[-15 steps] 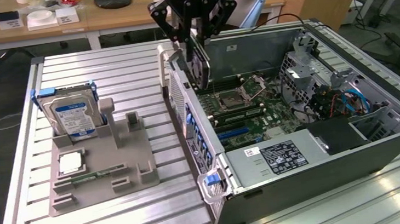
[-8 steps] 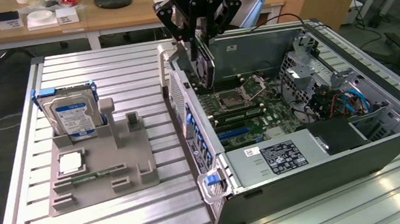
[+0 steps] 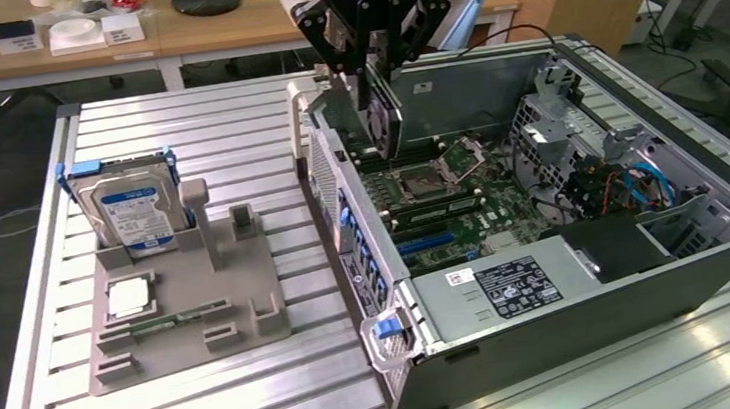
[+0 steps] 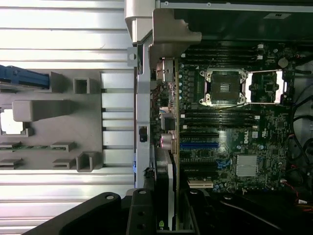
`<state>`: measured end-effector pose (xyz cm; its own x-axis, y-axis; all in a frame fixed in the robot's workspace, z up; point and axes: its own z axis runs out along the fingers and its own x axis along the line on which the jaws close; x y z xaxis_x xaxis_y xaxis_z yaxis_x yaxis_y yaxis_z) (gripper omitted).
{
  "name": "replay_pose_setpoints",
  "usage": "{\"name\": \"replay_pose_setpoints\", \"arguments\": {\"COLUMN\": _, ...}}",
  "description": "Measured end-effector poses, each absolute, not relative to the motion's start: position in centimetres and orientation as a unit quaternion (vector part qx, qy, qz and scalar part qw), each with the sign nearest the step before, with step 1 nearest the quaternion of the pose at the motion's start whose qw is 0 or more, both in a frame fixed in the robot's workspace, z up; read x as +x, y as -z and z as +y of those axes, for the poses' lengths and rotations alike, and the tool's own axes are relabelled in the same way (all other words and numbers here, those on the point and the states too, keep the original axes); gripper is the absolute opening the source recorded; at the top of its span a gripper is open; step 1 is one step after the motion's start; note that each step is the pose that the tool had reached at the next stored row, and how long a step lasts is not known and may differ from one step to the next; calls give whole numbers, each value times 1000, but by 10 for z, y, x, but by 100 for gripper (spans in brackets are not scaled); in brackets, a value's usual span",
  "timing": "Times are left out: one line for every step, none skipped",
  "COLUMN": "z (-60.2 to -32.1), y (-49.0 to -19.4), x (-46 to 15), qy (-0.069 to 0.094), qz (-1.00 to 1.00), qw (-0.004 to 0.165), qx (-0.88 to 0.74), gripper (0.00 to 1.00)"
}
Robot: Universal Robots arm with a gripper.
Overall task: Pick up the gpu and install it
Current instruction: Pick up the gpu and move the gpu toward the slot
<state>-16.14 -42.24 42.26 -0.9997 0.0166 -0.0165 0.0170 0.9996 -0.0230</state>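
Holding the gpu [image 3: 381,123] on edge in the gripper [image 3: 374,63], jaws clamped on its upper edge. Hanging straight below the gripper, above the open computer case [image 3: 550,312], near its rear wall. Apparently lengthwise downward toward the motherboard [image 3: 459,195]; not yet seated.

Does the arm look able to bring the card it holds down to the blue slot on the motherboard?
Probably yes. The gripper holds the dark flat gpu card upright over the open grey computer case, and nothing visibly lies across the long blue slot; the cables sit well aside.
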Motion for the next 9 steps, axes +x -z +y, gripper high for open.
{"name": "replay_pose_setpoints", "arguments": {"z": -422, "y": -423, "x": -160, "qy": 12, "qz": 1000, "qw": 8, "qx": 8, "gripper": 28}}
{"name": "replay_pose_setpoints", "arguments": {"z": -422, "y": -423, "x": -159, "qy": 12, "qz": 1000, "qw": 8, "qx": 8, "gripper": 28}}
{"name": "replay_pose_setpoints", "arguments": {"z": -422, "y": -423, "x": -158, "qy": 12, "qz": 1000, "qw": 8, "qx": 8, "gripper": 28}}
{"name": "replay_pose_setpoints", "arguments": {"z": -422, "y": -423, "x": -156, "qy": 12, "qz": 1000, "qw": 8, "qx": 8, "gripper": 28}}
{"name": "replay_pose_setpoints", "arguments": {"z": -422, "y": -422, "x": -155, "qy": 12, "qz": 1000, "qw": 8, "qx": 8, "gripper": 28}}
{"name": "replay_pose_setpoints", "arguments": {"z": -422, "y": -422, "x": -154, "qy": 12, "qz": 1000, "qw": 8, "qx": 8, "gripper": 28}}
{"name": "replay_pose_setpoints", "arguments": {"z": -422, "y": -422, "x": -152, "qy": 12, "qz": 1000, "qw": 8, "qx": 8, "gripper": 28}}
{"name": "replay_pose_setpoints", "arguments": {"z": -422, "y": -422, "x": -151, "qy": 12, "qz": 1000, "qw": 8, "qx": 8, "gripper": 28}}
{"name": "replay_pose_setpoints", "arguments": {"z": -422, "y": -422, "x": -150, "qy": 12, "qz": 1000, "qw": 8, "qx": 8, "gripper": 28}}
